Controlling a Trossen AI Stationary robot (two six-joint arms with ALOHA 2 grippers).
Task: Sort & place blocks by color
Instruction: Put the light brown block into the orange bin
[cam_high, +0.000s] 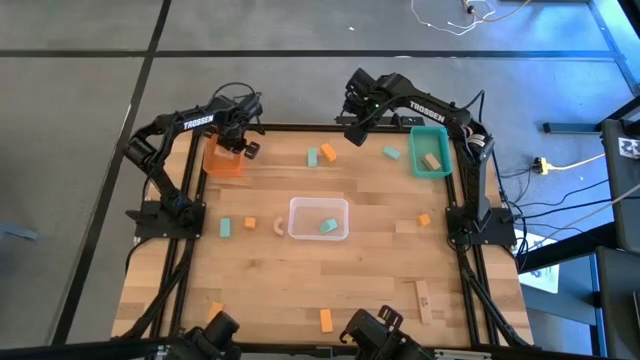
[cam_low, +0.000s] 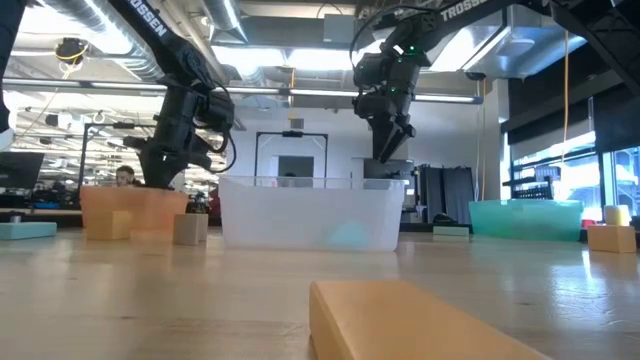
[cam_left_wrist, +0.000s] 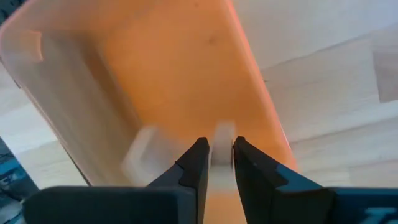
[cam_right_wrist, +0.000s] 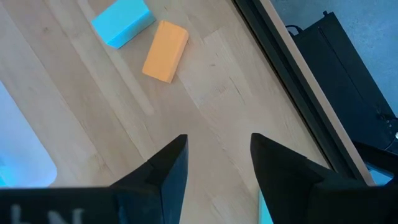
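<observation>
My left gripper (cam_high: 240, 150) points down into the orange tray (cam_high: 222, 160) at the table's far left, shut on a small pale block (cam_left_wrist: 222, 138). A second pale shape (cam_left_wrist: 144, 154) shows on the tray's floor beside it. My right gripper (cam_high: 355, 130) hangs open above bare wood near the far edge, touching nothing. A mint block (cam_right_wrist: 121, 23) and an orange block (cam_right_wrist: 165, 51) lie flat on the table ahead of it. The teal tray (cam_high: 430, 165) holds a tan block (cam_high: 431, 160). The clear tray (cam_high: 300, 225) holds a mint block (cam_high: 328, 226). My left gripper pinches the pale block's two opposite sides (cam_left_wrist: 222, 152) between its two fingers. The fingers come from above, pointing down into the orange tray. The block's end sticks out past the fingertips. Whether it touches the tray's floor I cannot tell.
Loose blocks lie scattered on the wooden table: mint (cam_high: 225, 228), orange (cam_high: 249, 224) and tan (cam_high: 277, 226) left of the clear tray, orange (cam_high: 424, 220) to its right, mint (cam_high: 391, 153) by the teal tray, and orange (cam_high: 326, 320) and tan (cam_high: 424, 300) near the front edge.
</observation>
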